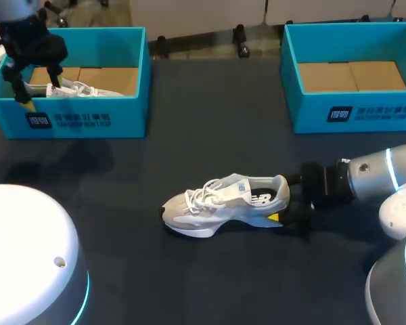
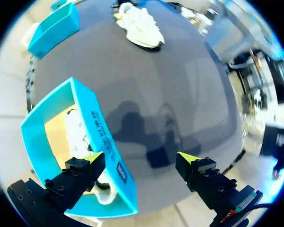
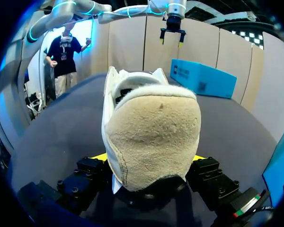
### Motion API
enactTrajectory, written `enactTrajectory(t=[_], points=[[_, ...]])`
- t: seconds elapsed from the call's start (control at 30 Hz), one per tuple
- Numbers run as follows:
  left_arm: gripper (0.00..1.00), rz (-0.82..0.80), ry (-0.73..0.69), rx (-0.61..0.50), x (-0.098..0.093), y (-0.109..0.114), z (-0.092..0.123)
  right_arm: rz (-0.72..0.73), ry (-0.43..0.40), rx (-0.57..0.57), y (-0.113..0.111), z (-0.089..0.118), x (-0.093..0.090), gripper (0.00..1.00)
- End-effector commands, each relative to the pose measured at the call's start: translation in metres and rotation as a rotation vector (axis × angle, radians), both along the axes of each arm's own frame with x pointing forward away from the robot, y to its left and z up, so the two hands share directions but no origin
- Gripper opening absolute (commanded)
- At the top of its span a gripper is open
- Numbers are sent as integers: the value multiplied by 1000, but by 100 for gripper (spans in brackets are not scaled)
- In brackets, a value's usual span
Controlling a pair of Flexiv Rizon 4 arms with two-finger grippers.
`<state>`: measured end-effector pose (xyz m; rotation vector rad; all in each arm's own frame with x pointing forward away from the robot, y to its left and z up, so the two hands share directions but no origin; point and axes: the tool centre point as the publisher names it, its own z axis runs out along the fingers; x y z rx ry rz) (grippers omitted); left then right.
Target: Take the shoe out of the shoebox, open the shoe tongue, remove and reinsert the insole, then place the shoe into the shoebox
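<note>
Heel of the shoe (image 3: 151, 127) swallows the yellow tips of the right gripper (image 3: 150, 160) (slivers peek out each side). In the shoebox (image 1: 88, 120) at the worktop's (image 1: 189, 135) far left corner, a second shoe (image 1: 80, 89) lies half hidden behind wall and left gripper (image 1: 38, 93).

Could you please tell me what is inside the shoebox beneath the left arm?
A white shoe lies on the brown cardboard floor of the shoebox. The left pincer covers one end of it; the front wall hides the nearest strip.

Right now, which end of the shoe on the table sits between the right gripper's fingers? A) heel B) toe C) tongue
A: the shoe has its heel wedged between the right gripper fingers, with the toe pointing away from them.
</note>
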<state>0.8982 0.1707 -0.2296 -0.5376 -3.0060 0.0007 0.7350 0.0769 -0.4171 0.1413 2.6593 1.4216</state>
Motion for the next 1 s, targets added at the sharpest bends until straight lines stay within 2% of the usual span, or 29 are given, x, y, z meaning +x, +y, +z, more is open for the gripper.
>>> enactTrajectory(t=[0.03,0.23,0.3,0.33,0.4,0.43,0.47,0.57,0.67,0.77,0.9,1.0], points=[[100,385,76,75,-3,-20,-6,-1,-1,-2,1,-2,0,0],[100,630,84,61,-23,-35,-5,-1,-1,-2,1,-2,0,0],[100,713,41,45,-32,-41,-3,-1,-1,-2,1,-2,0,0],[100,700,93,36,-36,-44,-1,-1,-1,-2,1,-2,0,0],[100,790,62,25,-42,-49,1,-1,-1,-2,1,-2,0,0],[100,842,103,17,-45,-51,2,-1,-1,-2,1,-2,0,0],[100,872,50,22,-49,-54,2,-1,-1,-2,1,-2,0,0],[100,978,95,26,-58,-64,0,-1,-1,-2,1,-2,0,0],[100,1071,81,25,-68,-76,-4,-1,-1,-2,1,-2,0,0],[100,1143,55,18,-75,-91,-7,-1,-1,-2,1,-2,0,0],[100,1199,111,17,-81,-107,-8,-1,-1,-2,1,-2,0,0],[100,1223,90,19,-89,-120,-8,-1,-1,-2,1,-2,0,0]])
